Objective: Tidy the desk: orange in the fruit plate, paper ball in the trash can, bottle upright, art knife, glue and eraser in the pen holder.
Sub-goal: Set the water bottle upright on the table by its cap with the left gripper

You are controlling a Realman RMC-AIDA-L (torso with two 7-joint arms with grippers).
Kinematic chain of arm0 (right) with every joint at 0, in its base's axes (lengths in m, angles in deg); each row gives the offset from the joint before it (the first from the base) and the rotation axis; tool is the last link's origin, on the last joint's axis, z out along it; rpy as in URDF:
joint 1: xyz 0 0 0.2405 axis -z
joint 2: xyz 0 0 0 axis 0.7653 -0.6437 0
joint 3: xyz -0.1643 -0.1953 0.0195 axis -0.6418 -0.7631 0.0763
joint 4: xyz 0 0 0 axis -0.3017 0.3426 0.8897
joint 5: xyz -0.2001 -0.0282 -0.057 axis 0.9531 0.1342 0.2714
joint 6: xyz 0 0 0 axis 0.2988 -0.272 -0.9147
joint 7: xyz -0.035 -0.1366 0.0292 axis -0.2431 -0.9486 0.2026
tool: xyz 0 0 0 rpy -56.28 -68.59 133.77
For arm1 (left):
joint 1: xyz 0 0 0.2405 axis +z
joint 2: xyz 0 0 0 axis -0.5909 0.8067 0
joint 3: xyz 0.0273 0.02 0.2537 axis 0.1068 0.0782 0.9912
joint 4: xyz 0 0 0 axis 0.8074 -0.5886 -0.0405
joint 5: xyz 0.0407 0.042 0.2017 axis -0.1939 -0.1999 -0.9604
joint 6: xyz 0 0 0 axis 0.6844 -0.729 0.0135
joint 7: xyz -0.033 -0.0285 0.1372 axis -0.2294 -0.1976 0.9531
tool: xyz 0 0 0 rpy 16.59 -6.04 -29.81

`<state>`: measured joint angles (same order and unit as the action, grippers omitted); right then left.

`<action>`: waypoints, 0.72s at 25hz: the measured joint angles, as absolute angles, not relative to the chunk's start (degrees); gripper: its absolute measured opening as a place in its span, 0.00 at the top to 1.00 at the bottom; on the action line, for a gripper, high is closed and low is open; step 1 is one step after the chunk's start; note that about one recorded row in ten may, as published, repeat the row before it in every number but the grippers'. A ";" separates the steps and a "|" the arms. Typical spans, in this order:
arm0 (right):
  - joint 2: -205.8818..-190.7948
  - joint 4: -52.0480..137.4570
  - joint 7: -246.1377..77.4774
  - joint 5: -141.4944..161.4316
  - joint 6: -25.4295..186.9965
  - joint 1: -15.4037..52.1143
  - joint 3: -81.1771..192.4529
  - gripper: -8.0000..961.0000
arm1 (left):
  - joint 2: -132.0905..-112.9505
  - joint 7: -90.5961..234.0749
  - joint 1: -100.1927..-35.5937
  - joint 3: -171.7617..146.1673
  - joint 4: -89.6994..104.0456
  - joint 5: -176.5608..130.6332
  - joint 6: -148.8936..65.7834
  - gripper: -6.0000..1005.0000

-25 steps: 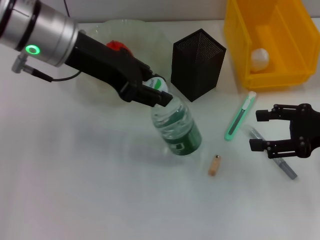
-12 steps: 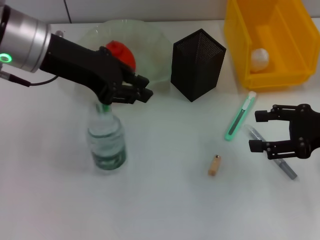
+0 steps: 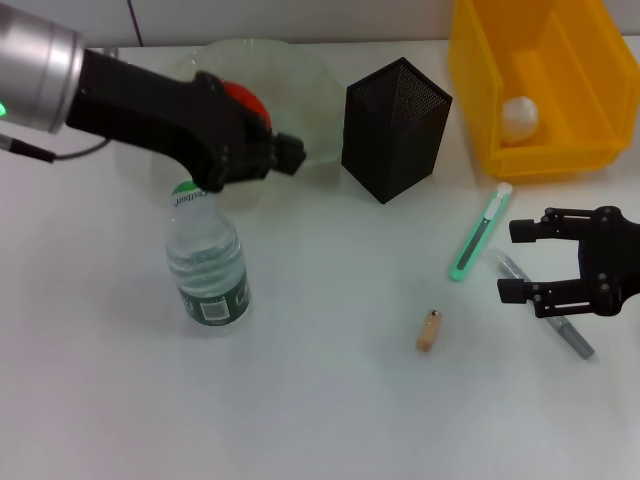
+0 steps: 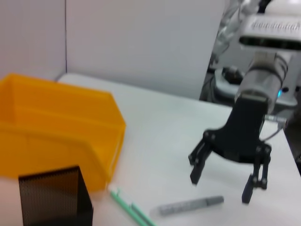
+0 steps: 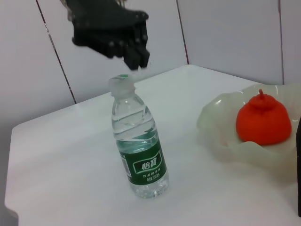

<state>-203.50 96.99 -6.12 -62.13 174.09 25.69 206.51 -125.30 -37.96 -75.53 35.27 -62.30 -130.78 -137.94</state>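
I take the tall black metal-mesh pen holder (image 3: 395,128), square in section, as my landmark. The wide pale-green glass fruit plate (image 3: 315,85) with a wavy rim is beside it on the robot's left, but the left arm covers much of it. Of the lumpy red-orange orange (image 3: 243,98) in the plate I see only a part in the head view; the right wrist view shows it whole, with a nub on top.

The left gripper (image 3: 283,157) hangs near that plate, just above the clear plastic water bottle (image 3: 207,265) with a dark green label. The bottle stands upright, well to the left of the holder and nearer to the robot. The left fingers are nearly closed.

On the right of the holder stands the bright yellow rectangular trash can (image 3: 535,85), cut off by the picture edge, with a white paper ball (image 3: 520,116) inside.

The right gripper (image 3: 512,262) hovers with fingers spread wide, holding nothing, over a long grey stick (image 3: 545,318) that it partly hides. Between this gripper and the holder lies a slim green art knife (image 3: 480,232). The small tan cylinder eraser (image 3: 429,330) lies in front of the holder, nearer to the robot.
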 joint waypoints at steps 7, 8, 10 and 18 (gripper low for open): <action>-203.48 96.99 -6.11 -62.13 173.78 25.68 206.51 0.14 | -123.72 -38.42 -74.94 30.45 -62.86 -125.30 -142.66 0.91; -203.48 96.99 -6.11 -62.13 173.78 25.68 206.51 0.14 | -123.56 -38.28 -74.56 30.22 -62.87 -124.62 -143.17 0.89; -203.44 96.99 -6.11 -62.13 173.64 25.64 206.51 0.14 | -123.21 -37.48 -73.36 29.85 -62.90 -123.11 -144.25 0.85; -203.39 96.99 -6.06 -62.13 173.56 25.37 206.61 0.14 | -122.48 -30.68 -67.23 27.01 -62.39 -120.21 -144.75 0.55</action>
<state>-203.39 96.99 -6.06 -62.13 173.56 25.37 206.61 -122.48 -30.68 -67.23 27.01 -62.39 -120.21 -144.75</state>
